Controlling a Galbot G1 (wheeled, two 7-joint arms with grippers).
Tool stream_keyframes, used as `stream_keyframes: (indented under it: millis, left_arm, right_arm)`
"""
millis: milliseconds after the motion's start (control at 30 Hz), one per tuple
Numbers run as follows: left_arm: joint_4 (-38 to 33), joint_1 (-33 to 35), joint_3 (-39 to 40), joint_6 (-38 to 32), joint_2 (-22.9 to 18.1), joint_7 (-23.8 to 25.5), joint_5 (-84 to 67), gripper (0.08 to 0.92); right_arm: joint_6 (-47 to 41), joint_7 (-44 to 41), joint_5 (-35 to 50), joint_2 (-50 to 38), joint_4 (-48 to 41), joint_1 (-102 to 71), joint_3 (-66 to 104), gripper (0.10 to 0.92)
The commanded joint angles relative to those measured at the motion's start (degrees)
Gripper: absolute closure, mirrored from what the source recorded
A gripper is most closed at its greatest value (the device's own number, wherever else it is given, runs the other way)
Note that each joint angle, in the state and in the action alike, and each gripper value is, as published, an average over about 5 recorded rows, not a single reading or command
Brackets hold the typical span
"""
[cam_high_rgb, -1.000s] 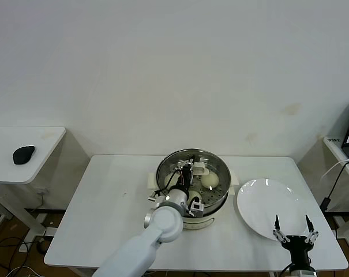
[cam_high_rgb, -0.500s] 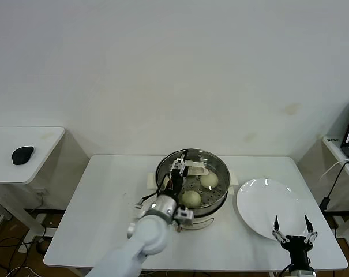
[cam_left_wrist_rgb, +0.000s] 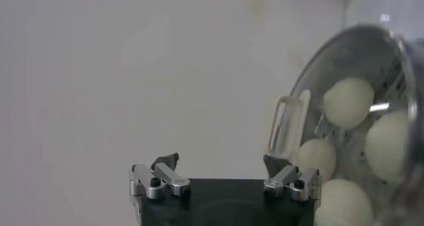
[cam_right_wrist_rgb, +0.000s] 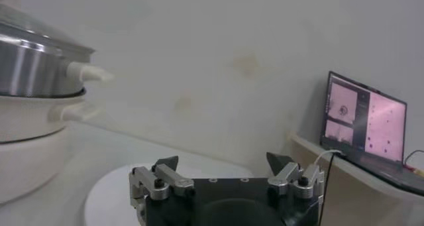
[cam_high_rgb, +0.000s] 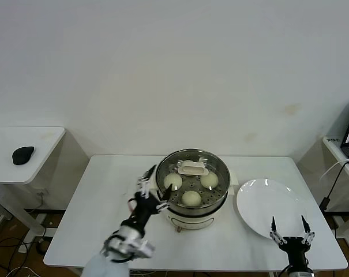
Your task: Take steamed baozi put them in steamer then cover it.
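So the steamer point(cam_high_rgb: 192, 189) sits around the middle of the white surface point(cam_high_rgb: 105, 202), shiny steel pot on a white base, a clear glass lid on it. Inside on the perforated tray there are three steamed baozi in the head view: one at about 9 o'clock point(cam_high_rgb: 172, 180), one at 3 o'clock point(cam_high_rgb: 209, 179), and one at 6 o'clock point(cam_high_rgb: 191, 198). At 12 o'clock over the pot there's a pale rectangular thing point(cam_high_rgb: 191, 168), the handle on top of the lid. The left wrist view shows four buns in the pot, the farthest one here point(cam_left_wrist_rgb: 349, 102).

Left tool point(cam_high_rgb: 150, 189) hangs just outside the pot at its 9 o'clock side, above the surface, fingers spread wide and nothing in them. Same in its own wrist view, both fingertips apart with empty air between.

Right tool point(cam_high_rgb: 288, 229) is parked at the near right edge, over the 6 o'clock rim of the white plate point(cam_high_rgb: 266, 202), also spread open and empty. The plate sits just beside the steamer at its 3 o'clock.

There's a side table point(cam_high_rgb: 24, 153) well off at 9 o'clock with a black mouse point(cam_high_rgb: 23, 154) on it, and a laptop point(cam_right_wrist_rgb: 364, 122) on a shelf far right.
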Motion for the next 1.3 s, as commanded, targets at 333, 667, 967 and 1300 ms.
stream_keyframes:
  millis: [333, 667, 967, 1300]
  left_arm:
    - [4.8, 35.7, -21.2, -29.3, -5.7, -15.1, -50.6, 0.177]
    - [8.6, 37.6, -25.2, -32.7, -7.9, -10.5, -53.2, 0.177]
    - [9.0, 37.1, -25.7, -30.7, -7.8, -9.4, -52.6, 0.177]
    - [10.1, 36.8, -24.9, -30.6, -7.5, -8.6, -51.1, 0.177]
  right_arm:
    - [1.0, -1.2, 9.0, -10.3, 1.8, -9.8, -4.3, 0.203]
    - [2.1, -1.7, 11.2, -10.4, 2.3, -12.1, -5.1, 0.203]
    - [1.3, -4.4, 14.1, -10.4, 4.7, -14.1, -7.1, 0.203]
    - [0.3, -4.8, 13.8, -9.9, 5.3, -15.3, -7.3, 0.203]
